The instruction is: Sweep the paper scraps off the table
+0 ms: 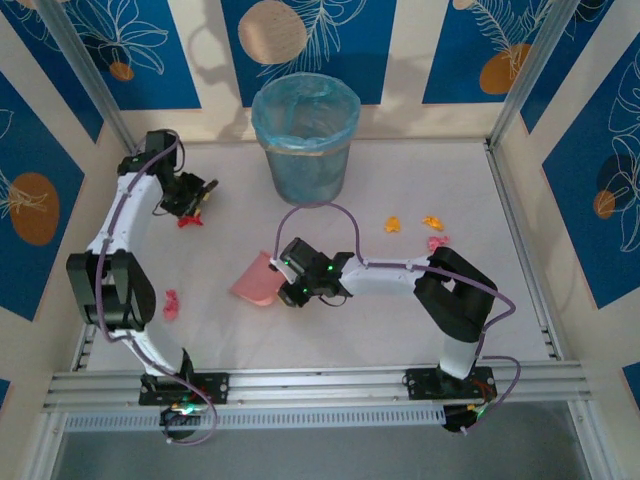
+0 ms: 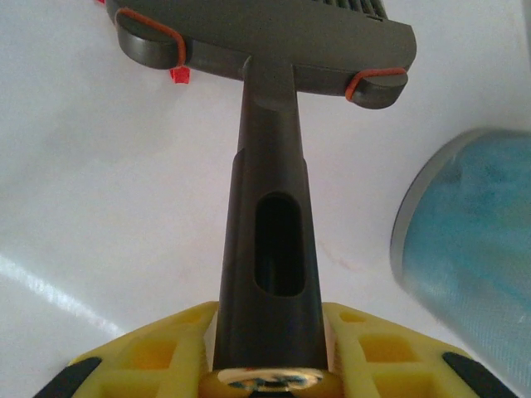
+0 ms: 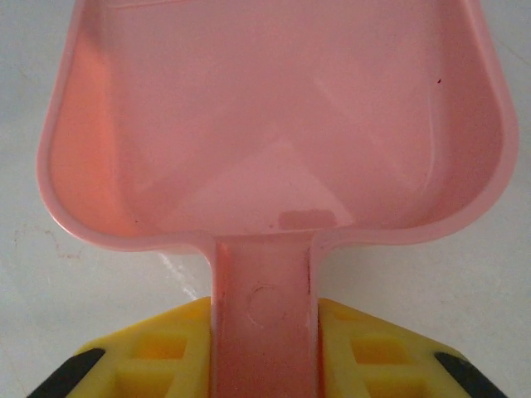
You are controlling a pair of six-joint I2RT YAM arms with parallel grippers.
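My left gripper (image 1: pixel 192 196) (image 2: pixel 267 352) is shut on the dark grey handle of a hand brush (image 2: pixel 267 240), at the table's far left. The brush head points down at the table (image 1: pixel 390 320), and a red paper scrap (image 1: pixel 188 221) (image 2: pixel 179 75) lies just by its edge. My right gripper (image 1: pixel 293 277) (image 3: pixel 265 352) is shut on the handle of the pink dustpan (image 1: pixel 256 281) (image 3: pixel 274 116), which rests mid-table with an empty scoop. A pink scrap (image 1: pixel 171 304) lies near the left arm. Two orange scraps (image 1: pixel 393 224) and a pink one (image 1: pixel 437 242) lie to the right.
A grey bin with a blue liner (image 1: pixel 305 135) (image 2: pixel 473 257) stands at the back centre, to the right of the brush. Metal frame posts and patterned wall panels close in the sides. A metal rail (image 1: pixel 320 382) runs along the front edge.
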